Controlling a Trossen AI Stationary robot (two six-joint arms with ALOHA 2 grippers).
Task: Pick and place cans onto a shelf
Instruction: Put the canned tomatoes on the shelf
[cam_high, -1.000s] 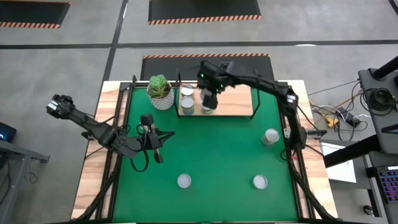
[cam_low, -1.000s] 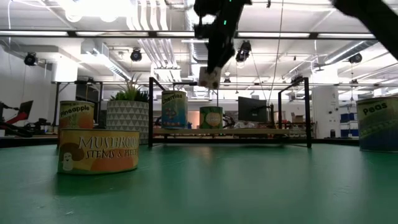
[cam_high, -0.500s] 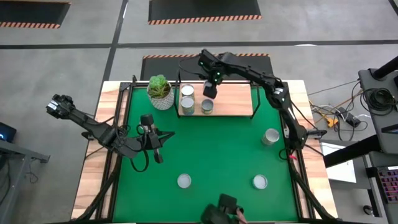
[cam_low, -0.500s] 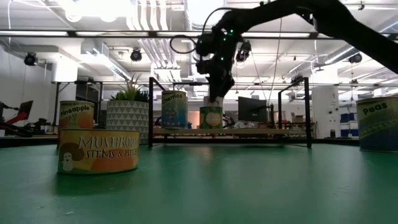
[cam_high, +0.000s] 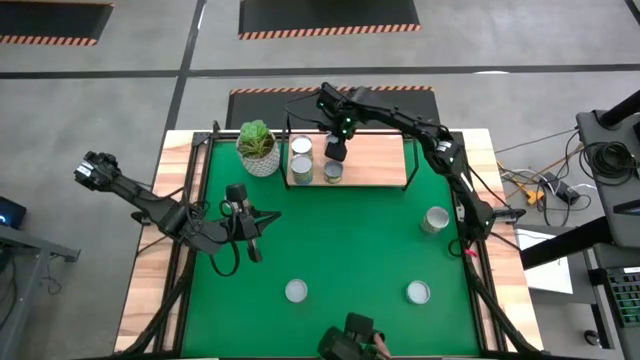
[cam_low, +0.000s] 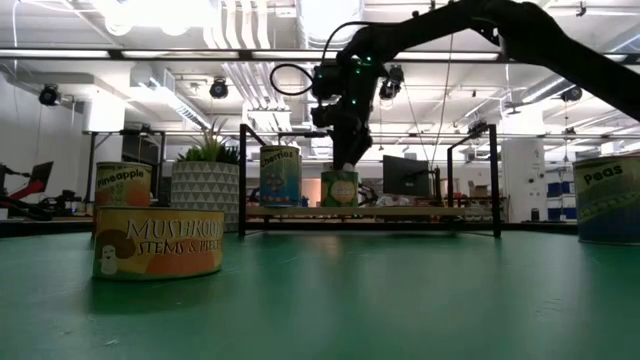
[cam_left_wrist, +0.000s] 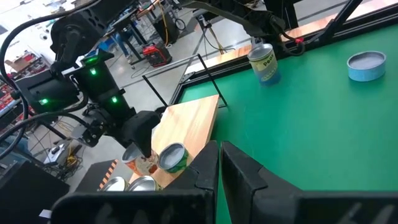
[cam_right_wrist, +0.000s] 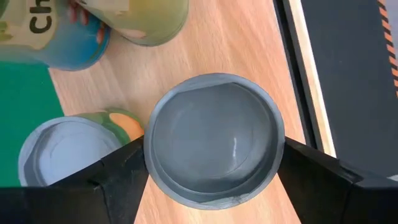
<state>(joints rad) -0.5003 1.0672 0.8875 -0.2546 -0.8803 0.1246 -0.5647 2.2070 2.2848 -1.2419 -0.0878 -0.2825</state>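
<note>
The shelf (cam_high: 375, 160) is a wooden board with black posts at the far edge of the green mat. Three cans (cam_high: 300, 147) (cam_high: 300, 168) (cam_high: 333, 171) stand on its left part. My right gripper (cam_high: 337, 150) reaches down over the board just behind the nearest of them, shut on another silver-topped can (cam_right_wrist: 214, 134). Four more cans (cam_high: 434, 219) (cam_high: 297, 291) (cam_high: 418, 292) stand on the mat. My left gripper (cam_high: 252, 248) hovers shut over the mat's left part, touching nothing. My right gripper pinches the can's round side wall (cam_right_wrist: 149, 155) between its two fingers (cam_right_wrist: 121, 177), one on each opposite side just below the rim. The fingers come from above, pointing steeply down. The can is upright over the board; whether its base rests there I cannot tell.
A potted plant (cam_high: 258, 147) stands just left of the shelf. The board's right half (cam_high: 385, 165) is bare wood. A dark object (cam_high: 350, 340) shows at the near edge. Seen from table height, a mushroom can (cam_low: 158, 243) stands close on the left.
My right gripper has come down with the can onto the shelf's left part, a little toward the far edge, and has hardly moved in the last half second. A dark object has appeared at the table's near edge.
</note>
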